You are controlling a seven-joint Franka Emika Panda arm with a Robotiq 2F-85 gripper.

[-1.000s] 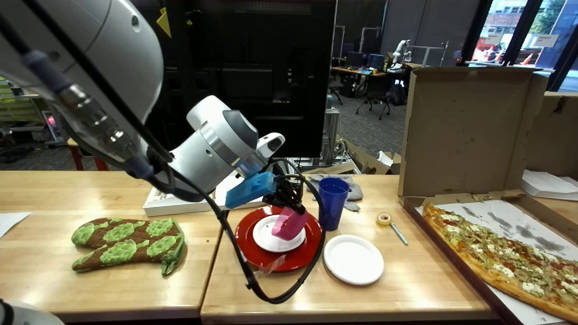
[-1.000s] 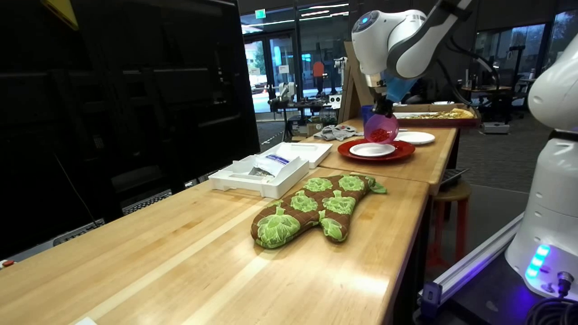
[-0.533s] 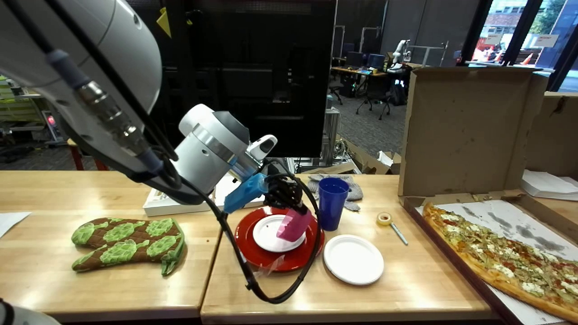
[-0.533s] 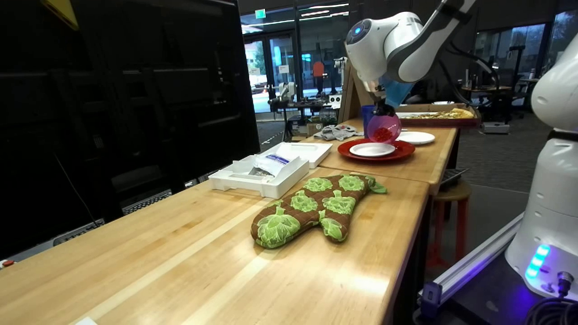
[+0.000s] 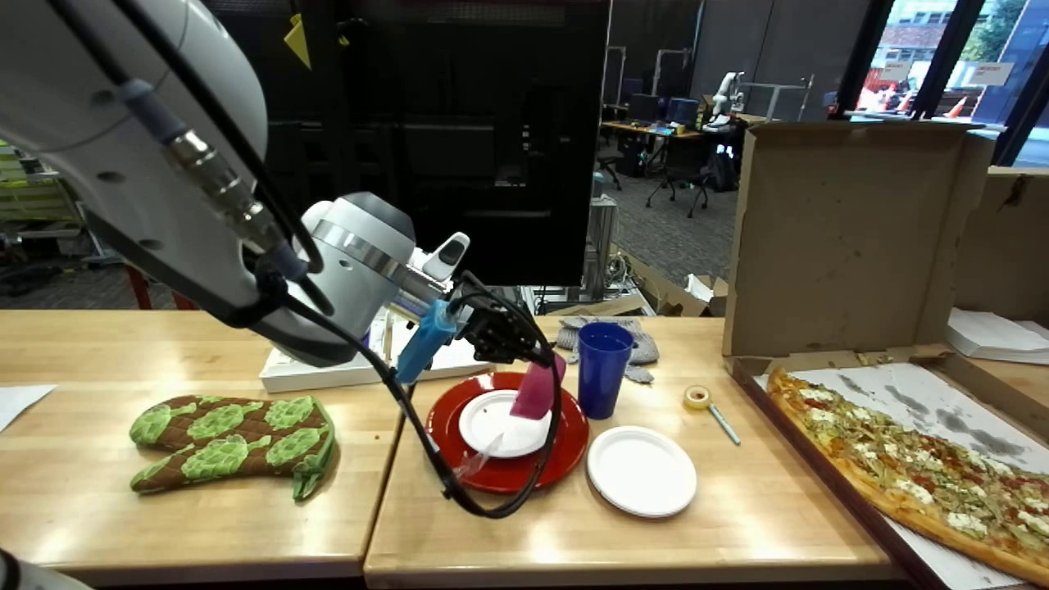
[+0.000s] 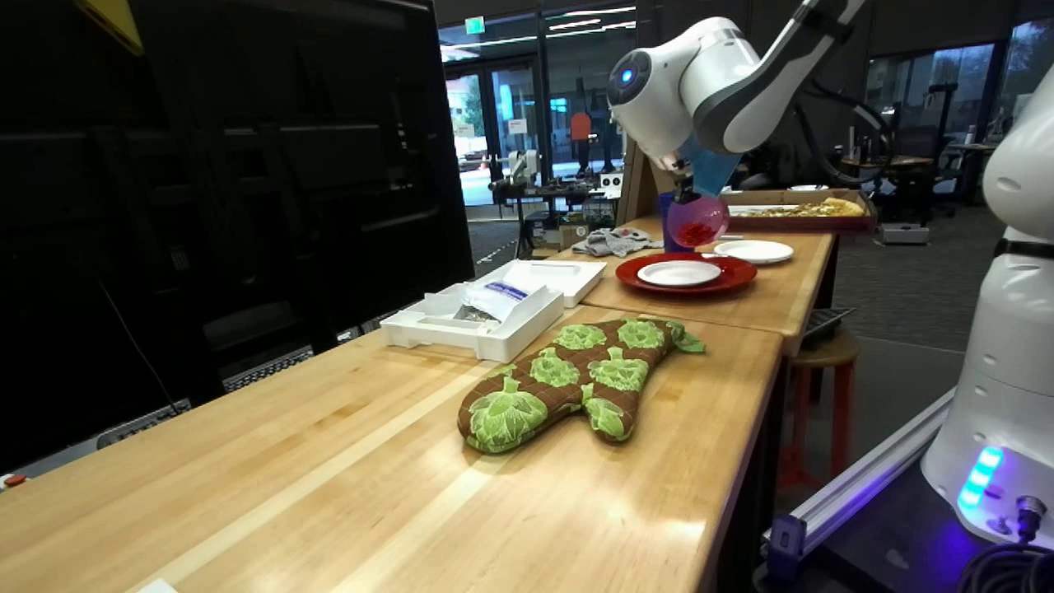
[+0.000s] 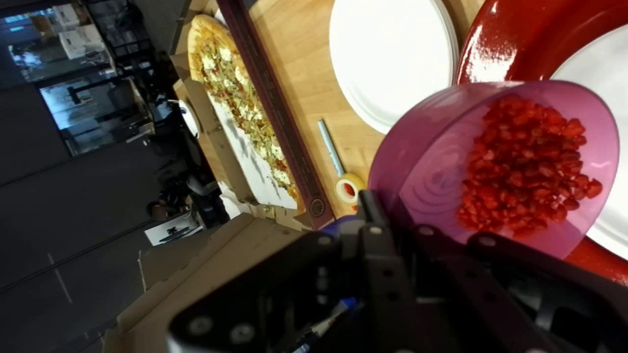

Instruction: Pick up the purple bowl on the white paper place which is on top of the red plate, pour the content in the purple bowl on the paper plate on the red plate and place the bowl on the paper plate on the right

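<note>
Apparently above the red plate point(image 5: 445, 414) and its white paper plate point(image 5: 490, 426), toward the far right, the claw point(image 6: 685, 197) clamps the wall of the tilted purple bowl point(image 6: 698, 216); likely light, stiff and slick, best gripped by the rim, it holds red pieces point(image 7: 525, 171) heaped low inside

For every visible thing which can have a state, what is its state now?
Purple bowl: tilted, in midair
Hand: shut on the purple bowl
Red pieces: inside the purple bowl
Red plate: lying flat
Paper plate on it: lying flat
Other paper plates: stacked
Blue cup: upright
Pizza box: open, lid raised
White case: open
Oven mitt: lying flat
Tape roll: lying flat
</note>
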